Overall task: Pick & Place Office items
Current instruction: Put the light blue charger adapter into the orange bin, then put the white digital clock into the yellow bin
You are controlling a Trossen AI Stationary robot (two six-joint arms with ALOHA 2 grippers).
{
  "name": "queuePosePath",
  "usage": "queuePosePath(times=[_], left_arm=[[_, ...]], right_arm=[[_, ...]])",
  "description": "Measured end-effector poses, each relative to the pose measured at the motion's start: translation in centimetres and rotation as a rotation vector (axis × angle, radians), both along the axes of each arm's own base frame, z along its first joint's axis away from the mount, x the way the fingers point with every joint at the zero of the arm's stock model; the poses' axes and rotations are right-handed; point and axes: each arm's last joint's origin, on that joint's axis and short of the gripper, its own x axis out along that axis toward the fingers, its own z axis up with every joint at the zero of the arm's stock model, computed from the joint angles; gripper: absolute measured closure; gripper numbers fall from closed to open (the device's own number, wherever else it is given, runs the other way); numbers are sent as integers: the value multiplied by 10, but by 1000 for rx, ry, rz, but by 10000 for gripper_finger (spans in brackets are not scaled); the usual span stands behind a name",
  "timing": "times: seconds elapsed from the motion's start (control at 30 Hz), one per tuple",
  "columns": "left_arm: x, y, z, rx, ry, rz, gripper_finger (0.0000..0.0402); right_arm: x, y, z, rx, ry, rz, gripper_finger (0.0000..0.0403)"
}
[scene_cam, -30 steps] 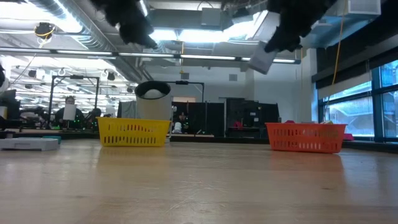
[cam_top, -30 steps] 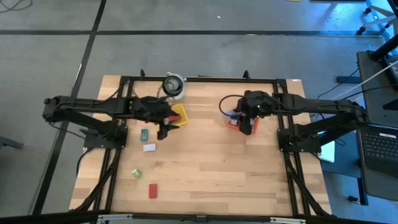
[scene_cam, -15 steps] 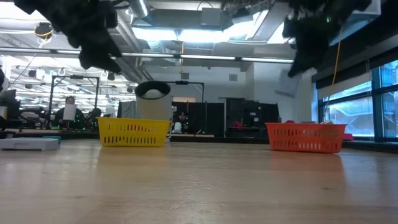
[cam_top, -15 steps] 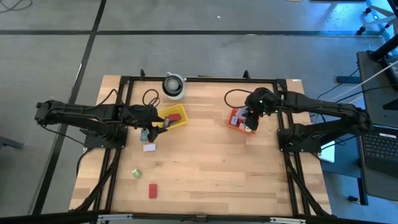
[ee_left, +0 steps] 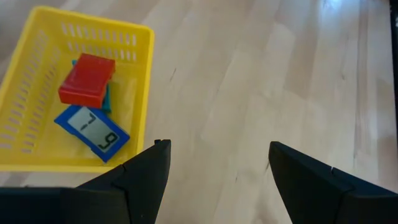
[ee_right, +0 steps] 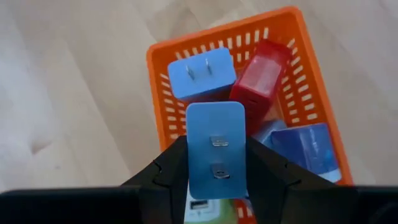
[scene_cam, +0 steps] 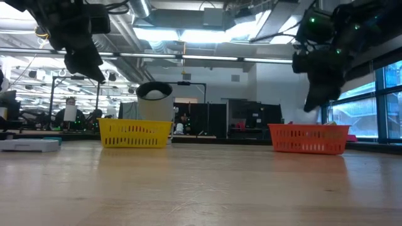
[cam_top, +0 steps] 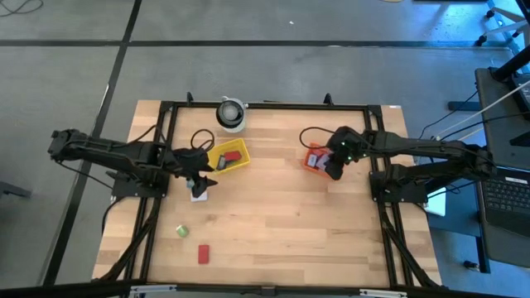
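Right pincer [ee_right: 216, 186]: clenched on a blue plug adapter [ee_right: 216, 149], above the orange basket [ee_right: 163, 53] near the desk's far right. Left pincer [ee_left: 217, 165]: released, empty, beside the yellow basket [ee_left: 144, 46] holding a red block [ee_left: 87, 79].

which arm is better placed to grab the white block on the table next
Left. The left gripper hovers open close to the white block, beside the yellow basket. The right gripper is across the table over the orange basket, shut on a blue plug.
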Motion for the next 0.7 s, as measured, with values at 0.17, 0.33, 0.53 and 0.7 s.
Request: queuePosePath(times=[0.17, 0.33, 0.53, 0.7], left_arm=[[0, -3, 0, -20, 0, 2, 135], [-5, -3, -4, -51, 61, 41, 135], [-10, -2, -9, -60, 137, 67, 135], [-11, -2, -16, -46, 222, 81, 135]], right_arm=[[-3, 0, -6, 6, 21, -40, 273], [-1, -1, -4, -28, 4, -60, 183], [1, -1, -3, -17, -25, -40, 138], [2, -1, -1, -4, -34, -29, 151]])
